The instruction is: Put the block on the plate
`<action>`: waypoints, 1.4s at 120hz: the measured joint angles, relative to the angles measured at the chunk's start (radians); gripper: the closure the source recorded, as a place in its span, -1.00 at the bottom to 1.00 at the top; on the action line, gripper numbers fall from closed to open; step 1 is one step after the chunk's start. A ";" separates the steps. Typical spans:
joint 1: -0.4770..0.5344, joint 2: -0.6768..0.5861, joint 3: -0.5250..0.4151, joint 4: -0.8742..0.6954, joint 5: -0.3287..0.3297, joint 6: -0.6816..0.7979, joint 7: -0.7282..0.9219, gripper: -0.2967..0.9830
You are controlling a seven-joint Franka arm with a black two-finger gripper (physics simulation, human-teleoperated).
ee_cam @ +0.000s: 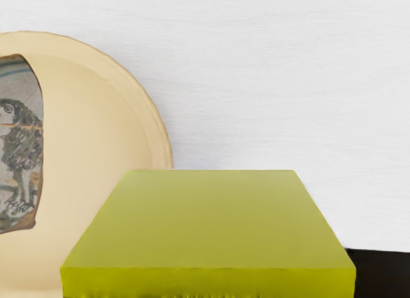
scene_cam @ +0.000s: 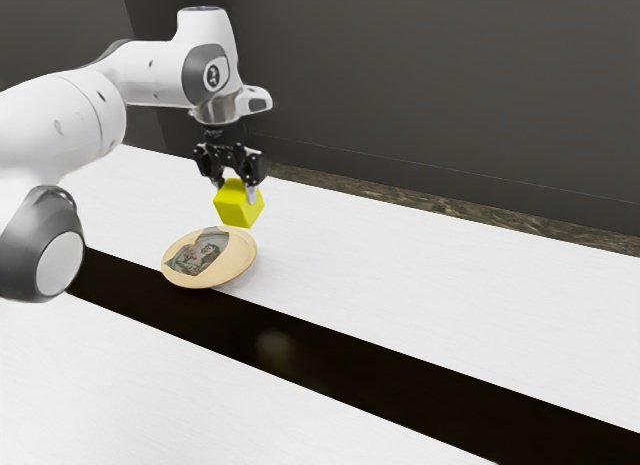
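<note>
In the exterior view, the yellow block [scene_cam: 238, 207] is being held up in the air by the black gripper [scene_cam: 235, 190]. It is being squeezed from two sides, right under the gripper, between its fingertips. The round plate [scene_cam: 238, 259] is being held up by the white table [scene_cam: 410, 275], near and lower than the block.

In the wrist view, the block's flat top is being seen close under the gripper. Part of the plate's edge is being hidden by it, and a bird picture [ee_cam: 22, 138] is being shown on the plate.
</note>
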 joint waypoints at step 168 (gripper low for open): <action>0.349 0.039 -0.320 0.013 0.153 0.015 0.017 -0.49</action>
